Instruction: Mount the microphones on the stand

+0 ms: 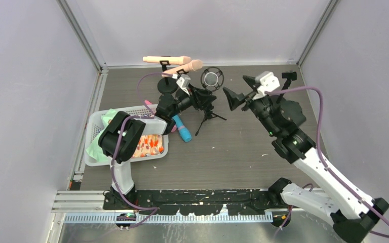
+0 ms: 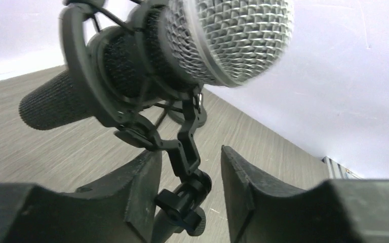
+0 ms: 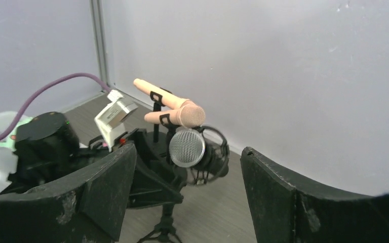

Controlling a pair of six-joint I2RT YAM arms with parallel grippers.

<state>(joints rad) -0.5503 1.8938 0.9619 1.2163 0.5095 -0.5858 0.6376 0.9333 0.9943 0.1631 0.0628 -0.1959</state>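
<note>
Black microphone (image 1: 211,78): seated in the round spring cradle (image 2: 81,61) on top of the tripod stand (image 1: 207,116), at 12 o'clock on the bench (image 1: 233,157). Its silver mesh head (image 2: 233,35) points up and out. Its dark body pokes out of the other side of the cradle.

Peach microphones (image 1: 167,59): two, each lying level in a black clip on a small round-footed stand (image 1: 168,86). They sit at 11 o'clock near the far wall, one just above and behind the other. The nearer one's head (image 3: 192,115) sits just above the black microphone's mesh in the right wrist view.

Blue microphone (image 1: 182,129): lying flat on the bench at 8 o'clock from the tripod's feet, just beside the basket's corner, on no stand.

Left hand (image 1: 201,98): low at the tripod stand, right under the cradle. Its fingers (image 2: 142,187) are apart, one on each side of the stand's jointed neck. There is a clear gap on the right-hand side. I cannot tell whether the other finger touches the neck.

Right hand (image 1: 240,90): at 4 o'clock from the black microphone and apart from it. Its fingers (image 3: 283,197) are spread wide with nothing between them. It faces the mesh head.

Basket (image 1: 97,121): white, at 9 o'clock along the left wall, partly under the left arm. It holds a green cloth (image 1: 95,144) and orange-patterned contents too small to name.
</note>
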